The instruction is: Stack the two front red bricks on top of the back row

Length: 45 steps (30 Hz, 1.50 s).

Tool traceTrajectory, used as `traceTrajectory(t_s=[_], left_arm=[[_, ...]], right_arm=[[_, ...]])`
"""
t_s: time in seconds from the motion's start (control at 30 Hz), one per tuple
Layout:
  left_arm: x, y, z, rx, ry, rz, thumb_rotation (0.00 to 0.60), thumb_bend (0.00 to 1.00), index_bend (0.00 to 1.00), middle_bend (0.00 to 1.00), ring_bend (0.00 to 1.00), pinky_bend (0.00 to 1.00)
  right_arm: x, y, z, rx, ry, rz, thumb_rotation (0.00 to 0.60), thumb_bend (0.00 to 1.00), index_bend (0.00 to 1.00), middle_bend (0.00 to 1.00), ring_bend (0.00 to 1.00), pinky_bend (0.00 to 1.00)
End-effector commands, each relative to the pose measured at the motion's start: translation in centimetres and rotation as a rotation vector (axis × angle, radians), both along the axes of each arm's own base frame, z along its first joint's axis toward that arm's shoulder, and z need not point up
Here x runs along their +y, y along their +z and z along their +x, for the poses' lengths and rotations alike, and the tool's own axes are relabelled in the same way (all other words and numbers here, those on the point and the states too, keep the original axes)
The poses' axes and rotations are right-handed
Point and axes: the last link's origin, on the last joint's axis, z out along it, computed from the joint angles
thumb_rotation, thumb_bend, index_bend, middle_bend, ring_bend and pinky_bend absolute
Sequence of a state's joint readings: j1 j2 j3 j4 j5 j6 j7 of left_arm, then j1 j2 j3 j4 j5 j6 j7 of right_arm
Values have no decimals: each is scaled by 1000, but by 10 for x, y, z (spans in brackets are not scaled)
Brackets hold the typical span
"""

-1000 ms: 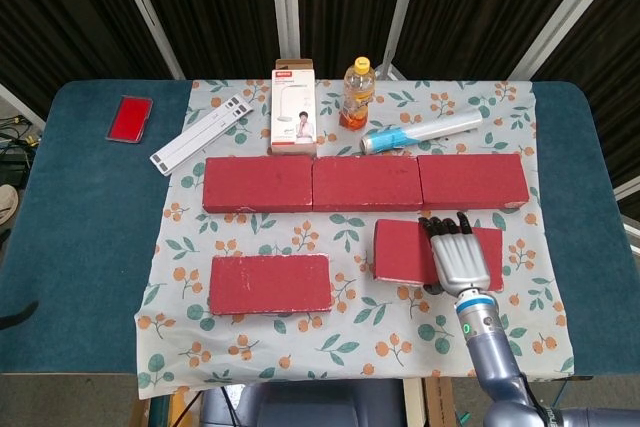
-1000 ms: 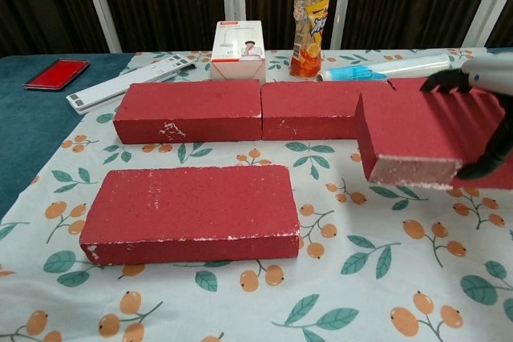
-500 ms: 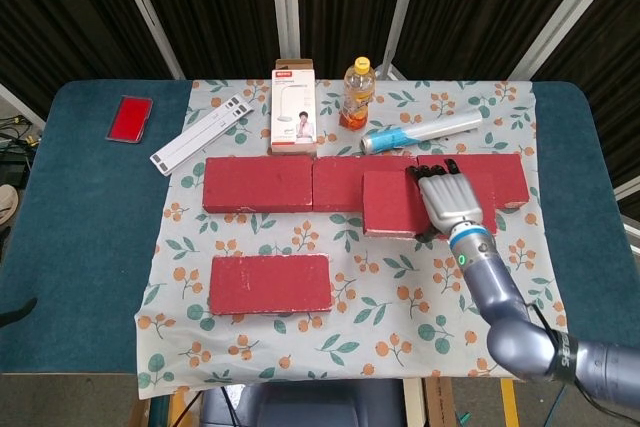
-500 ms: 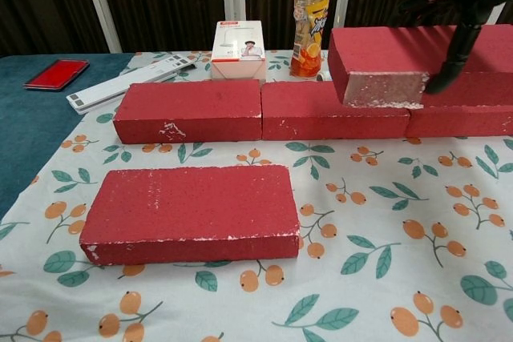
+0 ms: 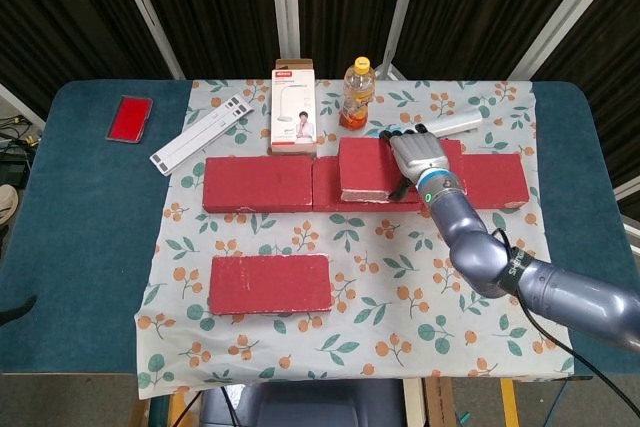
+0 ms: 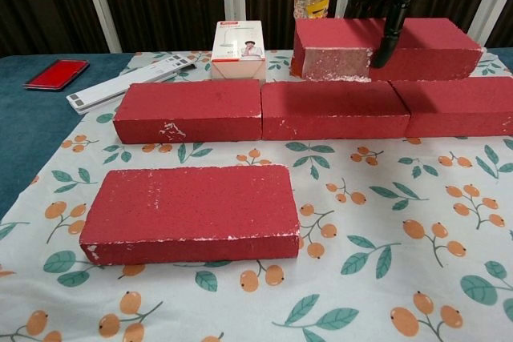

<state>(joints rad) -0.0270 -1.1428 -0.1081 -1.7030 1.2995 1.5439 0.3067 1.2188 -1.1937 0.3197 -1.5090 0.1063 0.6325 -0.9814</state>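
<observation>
Red brick gripped by right hand (above back row).

I see a table with a dark teal top, and a leaf-and-orange printed cloth spread across its middle. Directly on the teal surface, near the far left corner, lies a flat red case. A white strip-shaped thing (I can't tell what it is) lies slanted beside the case, on the cloth's far left corner.
</observation>
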Motion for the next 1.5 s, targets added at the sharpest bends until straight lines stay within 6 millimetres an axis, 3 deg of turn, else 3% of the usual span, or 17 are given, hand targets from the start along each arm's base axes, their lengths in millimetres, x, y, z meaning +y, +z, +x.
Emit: traceTrajectory(t_s=[0.03,0.27,0.63,1.03,1.5], left_arm=[[1,-1,-1,2,5,-1,600,34,41,0,0,169],[2,-1,-2,4,15,-3,600,34,41,0,0,168],[1,0,-3,9,20,8,600,34,41,0,0,169],[-4,-3,2,24,27,25,600,34,41,0,0,169],[-8,-7,7,37,28,23,600,34,41,0,0,169]], right_arm=[[-5,-15,-1,0,-6,22,600,155,310,321,254,0],[-14,-29,-7,12,5,11,600,155,310,321,254,0],[-20,-32,-16,21,45,8,600,155,312,321,254,0],[-35,-16,-36,45,34,4,600,154,317,321,254,0],[-35,-5,-58,34,-1,12,600,155,316,321,254,0]])
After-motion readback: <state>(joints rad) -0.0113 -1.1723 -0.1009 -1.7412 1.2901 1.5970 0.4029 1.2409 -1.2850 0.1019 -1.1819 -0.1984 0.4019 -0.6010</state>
